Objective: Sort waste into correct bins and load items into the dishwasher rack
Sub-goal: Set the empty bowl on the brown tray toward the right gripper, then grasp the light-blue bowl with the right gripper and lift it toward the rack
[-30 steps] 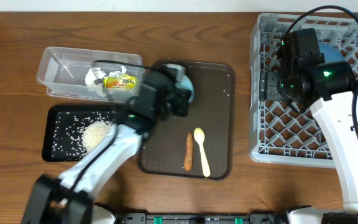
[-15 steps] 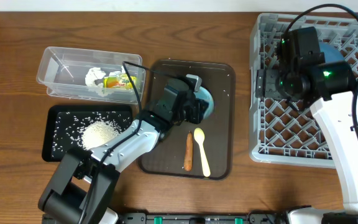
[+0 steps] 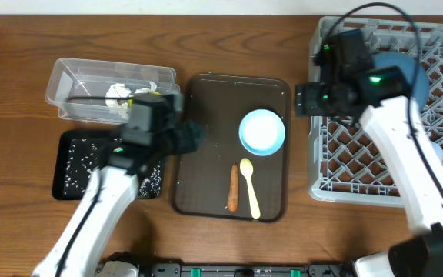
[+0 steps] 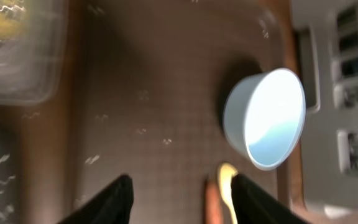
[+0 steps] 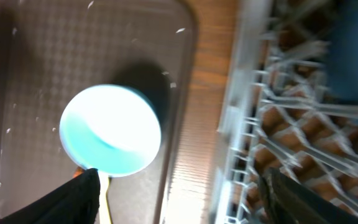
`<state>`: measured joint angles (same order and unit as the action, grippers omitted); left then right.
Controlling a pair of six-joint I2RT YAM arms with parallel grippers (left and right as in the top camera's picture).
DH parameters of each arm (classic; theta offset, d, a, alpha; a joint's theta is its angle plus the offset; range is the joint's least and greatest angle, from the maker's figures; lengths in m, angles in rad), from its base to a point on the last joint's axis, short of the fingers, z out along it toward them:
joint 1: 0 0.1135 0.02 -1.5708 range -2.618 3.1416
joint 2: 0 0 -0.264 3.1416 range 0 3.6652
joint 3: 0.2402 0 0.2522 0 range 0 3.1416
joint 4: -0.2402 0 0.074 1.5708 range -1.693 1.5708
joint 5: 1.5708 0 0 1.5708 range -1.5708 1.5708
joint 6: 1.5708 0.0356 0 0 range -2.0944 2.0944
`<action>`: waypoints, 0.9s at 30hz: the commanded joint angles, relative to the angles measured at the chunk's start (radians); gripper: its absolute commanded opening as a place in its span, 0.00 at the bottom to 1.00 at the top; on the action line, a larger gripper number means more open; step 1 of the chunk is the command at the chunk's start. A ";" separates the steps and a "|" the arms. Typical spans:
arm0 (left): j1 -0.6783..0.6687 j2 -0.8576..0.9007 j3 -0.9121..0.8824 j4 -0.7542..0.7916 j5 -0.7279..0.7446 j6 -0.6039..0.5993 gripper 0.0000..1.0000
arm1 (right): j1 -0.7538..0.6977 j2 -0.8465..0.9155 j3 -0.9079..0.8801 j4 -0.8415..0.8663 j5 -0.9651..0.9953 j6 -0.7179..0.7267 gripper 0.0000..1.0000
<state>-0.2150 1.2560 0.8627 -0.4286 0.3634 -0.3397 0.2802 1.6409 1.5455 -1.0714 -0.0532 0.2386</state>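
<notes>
Three occupy the tray [image 3: 206,115]: cup [image 3: 262,131], spoon [image 3: 249,187], stick [image 3: 233,187].

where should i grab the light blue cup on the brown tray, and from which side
Pinch the rim of the light blue cup from straight above, across its wall. It stands upright, mouth open upward, and the whole body looks too wide to span. Take the edge away from the spoon, whose bowl lies close beside the cup.
</notes>
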 commanded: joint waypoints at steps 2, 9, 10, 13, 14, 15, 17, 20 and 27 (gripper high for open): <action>0.104 -0.084 0.010 -0.111 0.005 0.005 0.56 | 0.056 0.081 0.011 0.020 -0.042 -0.011 0.72; 0.173 -0.105 0.010 -0.208 0.005 0.005 0.56 | 0.108 0.237 0.011 0.051 -0.024 -0.010 0.59; 0.173 -0.103 0.010 -0.211 0.006 0.005 0.56 | 0.109 0.261 0.011 0.060 -0.002 -0.006 0.57; 0.173 -0.100 0.009 -0.216 0.006 0.005 0.56 | 0.109 0.313 0.011 0.091 0.027 0.005 0.57; 0.173 -0.100 0.009 -0.219 0.005 0.005 0.56 | 0.109 0.328 0.011 0.103 0.027 0.005 0.57; 0.173 -0.100 0.009 -0.222 0.005 0.005 0.56 | 0.109 0.342 0.011 0.115 0.027 0.005 0.57; 0.172 -0.100 0.009 -0.222 0.005 0.005 0.57 | 0.109 0.366 0.011 0.139 0.027 0.005 0.58; 0.173 -0.100 0.009 -0.222 0.005 0.005 0.57 | 0.116 0.400 0.011 0.165 0.025 0.021 0.56; 0.172 -0.100 0.009 -0.222 0.005 0.005 0.57 | 0.130 0.451 0.011 0.186 0.023 0.061 0.38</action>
<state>-0.0471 1.1545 0.8627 -0.6479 0.3637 -0.3401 0.3985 2.0739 1.5455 -0.8883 -0.0414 0.2703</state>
